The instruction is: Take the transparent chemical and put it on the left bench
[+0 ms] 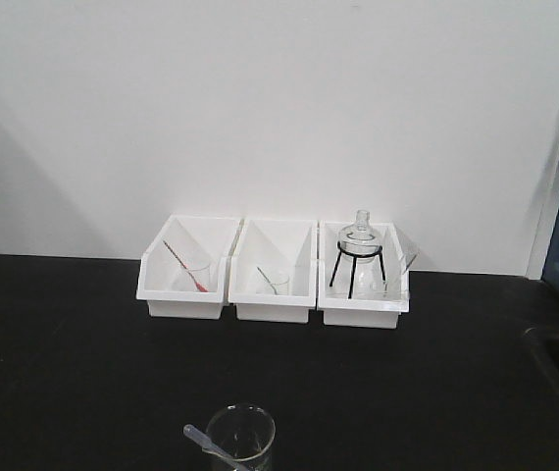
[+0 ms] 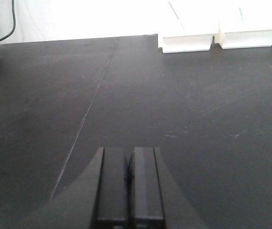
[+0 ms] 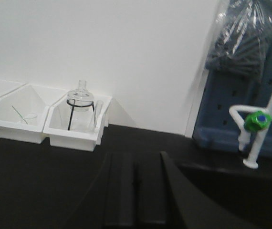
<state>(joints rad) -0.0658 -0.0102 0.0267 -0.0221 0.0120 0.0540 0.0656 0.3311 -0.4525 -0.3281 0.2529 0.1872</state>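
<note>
Front-facing view is showing the transparent chemical (image 1: 216, 451) leaning leftward in a near beaker (image 1: 241, 438), both end effectors sitting closed elsewhere.

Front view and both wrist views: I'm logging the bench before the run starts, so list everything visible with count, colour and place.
Bench: one, matte black, along the white wall.
Bins: three, white, in a row at the wall.
Red-tipped pipette: one, leaning in a beaker in the left bin.
Green-tipped pipette: one, in a beaker in the middle bin.
Flask: one, clear, on a black tripod stand in the right bin.
Beaker: one, clear, at the front edge.
Transparent pipette: one, clear-bluish, leaning in that beaker.
Tap: one, white with green knob, by the sink at right.
Left gripper: black, closed, empty.
Right gripper: black, closed, empty.
</note>
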